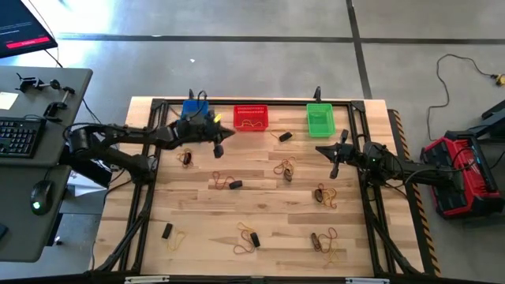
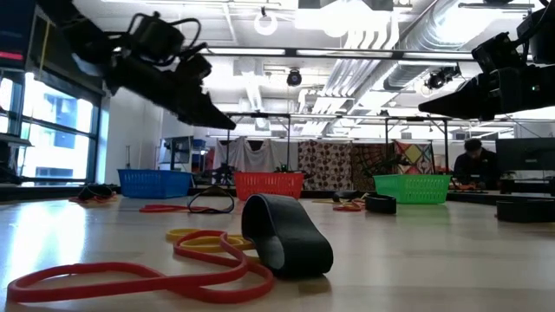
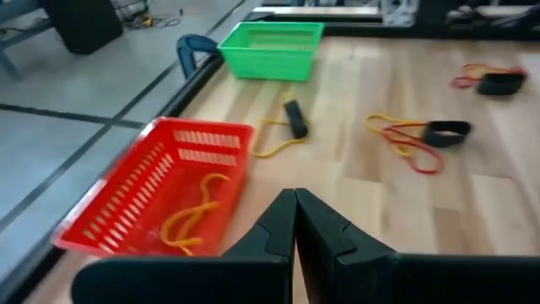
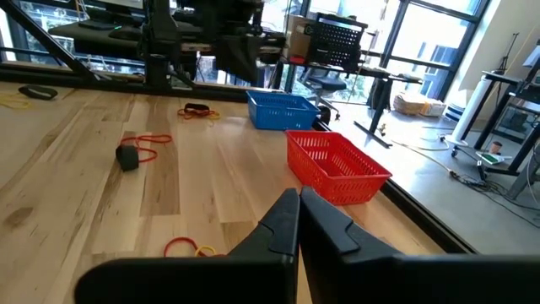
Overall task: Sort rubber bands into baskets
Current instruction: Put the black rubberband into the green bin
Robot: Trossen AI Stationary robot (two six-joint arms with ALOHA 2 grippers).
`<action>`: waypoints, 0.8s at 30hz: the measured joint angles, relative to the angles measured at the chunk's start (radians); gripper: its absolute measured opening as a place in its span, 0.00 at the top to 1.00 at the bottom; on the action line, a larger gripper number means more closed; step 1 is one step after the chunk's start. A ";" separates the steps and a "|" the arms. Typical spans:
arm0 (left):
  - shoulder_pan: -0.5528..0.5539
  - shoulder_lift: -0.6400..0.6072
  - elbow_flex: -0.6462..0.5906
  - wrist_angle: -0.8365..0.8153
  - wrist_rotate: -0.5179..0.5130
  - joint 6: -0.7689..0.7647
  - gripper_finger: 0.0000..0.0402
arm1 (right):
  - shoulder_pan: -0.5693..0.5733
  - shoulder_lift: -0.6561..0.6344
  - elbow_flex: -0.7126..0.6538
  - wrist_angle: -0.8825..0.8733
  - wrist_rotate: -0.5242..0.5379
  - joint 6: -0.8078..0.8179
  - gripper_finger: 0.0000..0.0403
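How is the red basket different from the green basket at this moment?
The red basket holds a yellow rubber band, while the green basket shows no band inside in the high view. The red basket stands in the middle of the far row, beside the blue basket; the green basket stands at the right end of that row. Both are small rectangular mesh baskets of like size.

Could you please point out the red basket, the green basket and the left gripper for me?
red basket (image 1: 251, 118): high view, its floor.
green basket (image 1: 320, 121): high view, its floor.
left gripper (image 1: 230, 133): high view, fingertips.
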 joint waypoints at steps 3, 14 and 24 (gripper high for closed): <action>-0.029 -0.021 -0.062 0.070 -0.001 -0.033 1.00 | 0.000 0.000 0.000 0.000 0.000 0.000 1.00; -0.142 -0.028 -0.179 0.214 -0.026 -0.056 1.00 | 0.000 0.000 0.000 0.000 -0.001 0.000 1.00; -0.187 -0.029 -0.178 0.255 -0.028 -0.004 1.00 | 0.000 0.000 0.000 0.000 -0.004 0.000 1.00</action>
